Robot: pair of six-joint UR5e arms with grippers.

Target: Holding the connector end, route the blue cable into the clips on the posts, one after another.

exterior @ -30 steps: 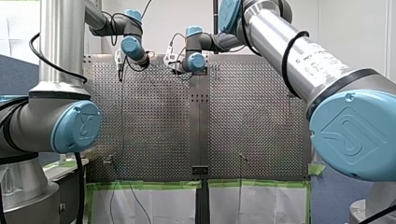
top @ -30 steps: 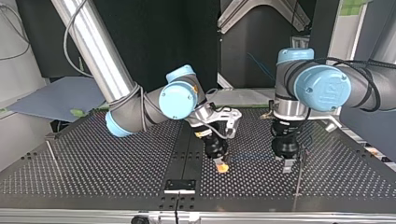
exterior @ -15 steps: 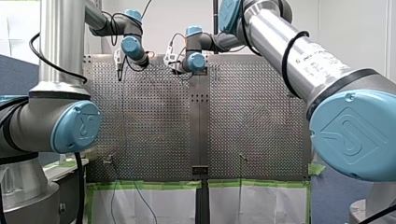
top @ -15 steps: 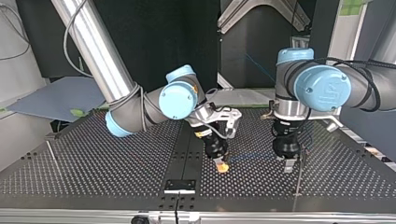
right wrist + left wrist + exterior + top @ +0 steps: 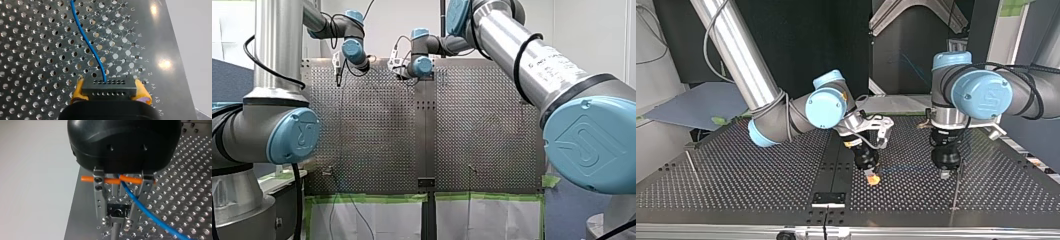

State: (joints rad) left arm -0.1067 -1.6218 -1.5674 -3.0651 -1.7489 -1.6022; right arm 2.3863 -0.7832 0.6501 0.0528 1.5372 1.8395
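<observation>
Right claw (image 5: 110, 92): clamped on connector (image 5: 109, 86); pull cable (image 5: 88, 45) taut, low.
Left claw (image 5: 116, 218): apart, astride clip (image 5: 117, 212); guide cable squarely down into it.

Brightly, evenly lit in front view; nearly washed out on far white wall (image 5: 592, 30). Dimmer in top view against black backdrop (image 5: 801, 40), soft sheen on bench (image 5: 736, 175). Two hard glare spots on bench's bare margin in right wrist view. Soft, out of focus on left gripper (image 5: 116, 213) body; blown white beside it.
</observation>
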